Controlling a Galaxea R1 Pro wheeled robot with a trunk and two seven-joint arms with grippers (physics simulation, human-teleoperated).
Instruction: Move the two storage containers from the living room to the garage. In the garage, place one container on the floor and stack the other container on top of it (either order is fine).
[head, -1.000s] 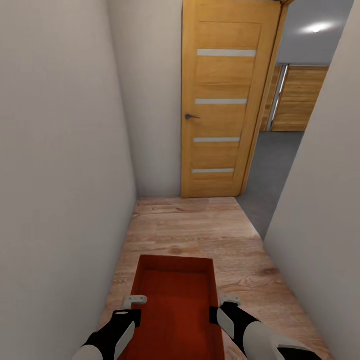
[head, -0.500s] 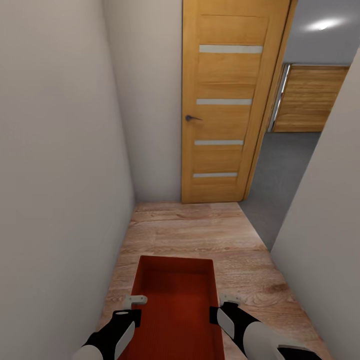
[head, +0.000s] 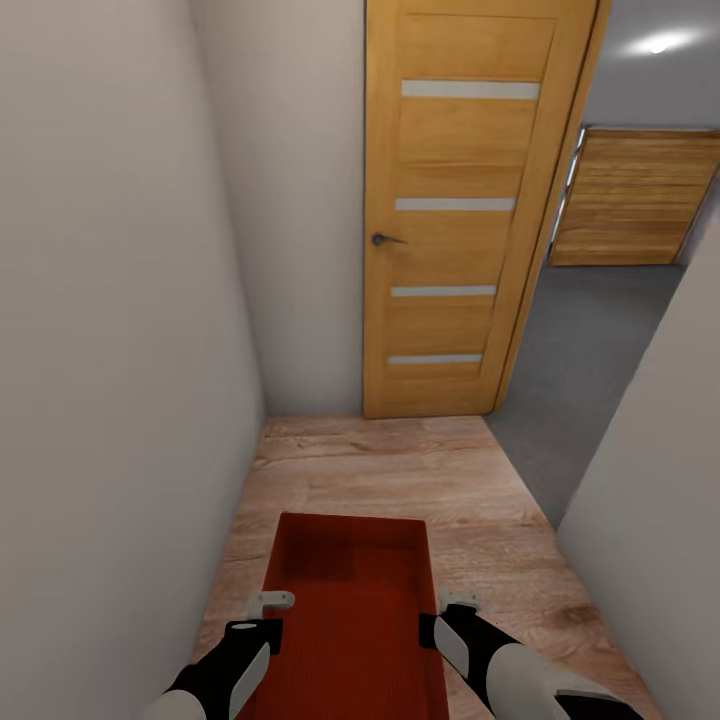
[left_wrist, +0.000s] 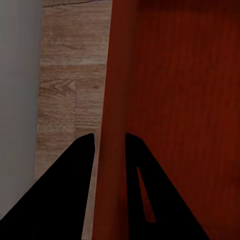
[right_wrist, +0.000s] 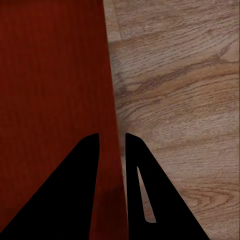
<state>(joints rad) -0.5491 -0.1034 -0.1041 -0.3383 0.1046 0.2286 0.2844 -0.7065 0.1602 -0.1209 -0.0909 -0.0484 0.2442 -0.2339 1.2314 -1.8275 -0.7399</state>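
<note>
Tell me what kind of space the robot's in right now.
Likely a narrow indoor hallway: white walls close on both sides, a wood-plank floor, and an open wooden door ahead giving onto a grey-floored room. Both grippers hold a storage container.

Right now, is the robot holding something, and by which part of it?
Yes. It carries the red-orange container with both arms: the left end effector is pinched on one long side wall, and the right end effector on the opposite one.
</note>
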